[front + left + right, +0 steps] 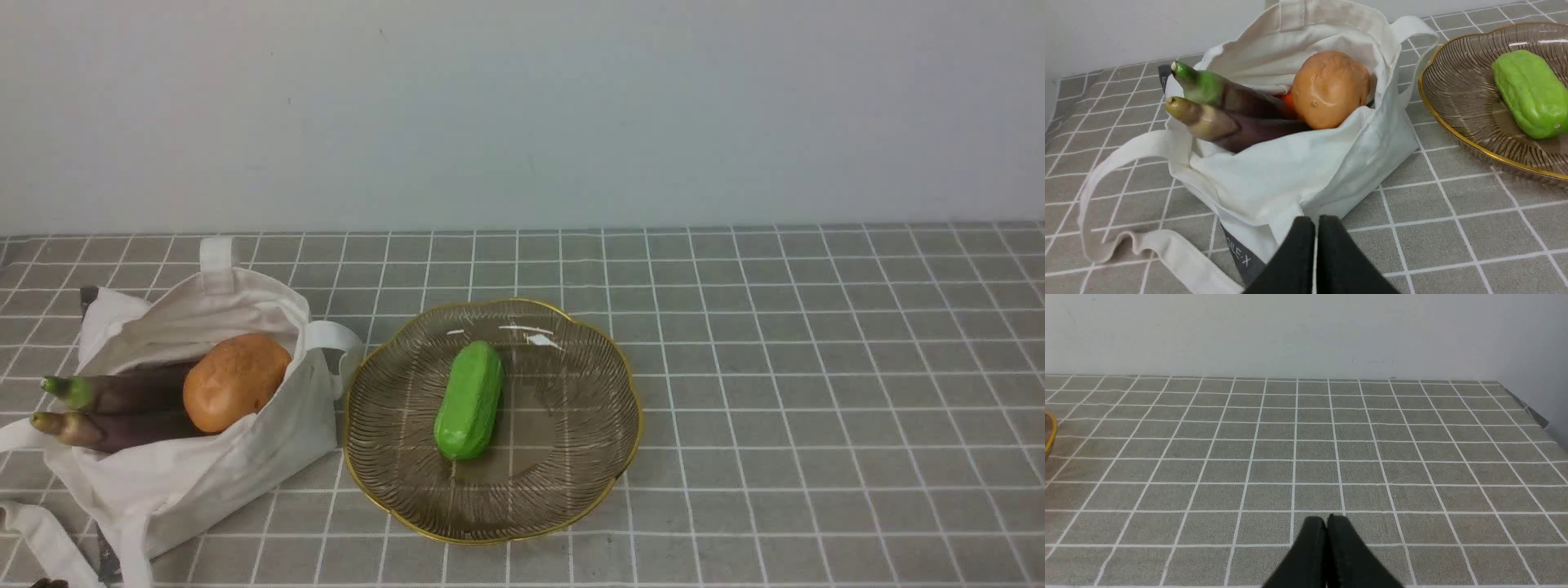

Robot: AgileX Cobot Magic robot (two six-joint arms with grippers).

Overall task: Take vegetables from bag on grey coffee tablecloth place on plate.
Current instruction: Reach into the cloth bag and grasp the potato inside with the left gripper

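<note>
The off-white cloth bag [204,457] lies open at the left of the grey grid tablecloth [816,408]. Inside it are a brown-orange potato [235,381] and two dark purple eggplants [122,412], stems sticking out to the left. A sliver of the orange pepper [1289,100] shows behind the potato [1329,87] in the left wrist view. The green cucumber [469,400] lies on the gold-rimmed glass plate [563,482], right of the bag. My left gripper [1316,222] is shut and empty, just in front of the bag [1298,175]. My right gripper [1327,522] is shut and empty over bare cloth.
A pale wall runs along the back edge of the table. The bag's long straps [1126,245] trail over the cloth at the front left. The cloth's right edge [1531,412] shows in the right wrist view, with the plate's rim [1050,433] at the view's left edge.
</note>
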